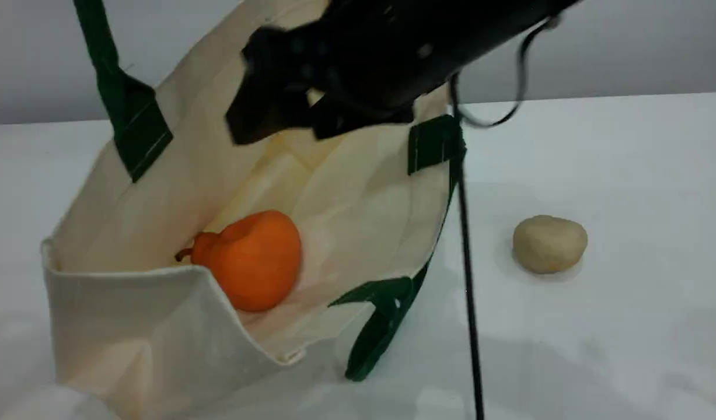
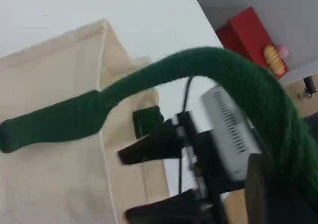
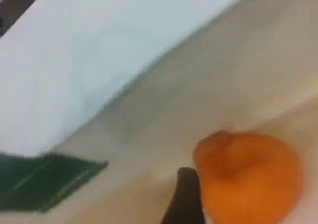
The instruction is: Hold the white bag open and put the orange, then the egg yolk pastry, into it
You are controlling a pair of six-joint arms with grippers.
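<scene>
Orange fruit, the orange (image 1: 254,259), lies inside the white bag (image 1: 130,326), below the spread right pincer (image 1: 276,125). The left pincer pinches the green handle (image 2: 164,80). The egg yolk pastry (image 1: 549,243) sits on the desk (image 1: 626,326), right of it.

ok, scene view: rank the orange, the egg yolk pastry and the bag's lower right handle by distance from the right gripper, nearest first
1. orange: inside the white bag, just below the right gripper.
2. lower right handle: at the bag's near right edge, lying on the table.
3. egg yolk pastry: out on the table, right of the bag.

The handle and pastry are not far apart in rank.
</scene>
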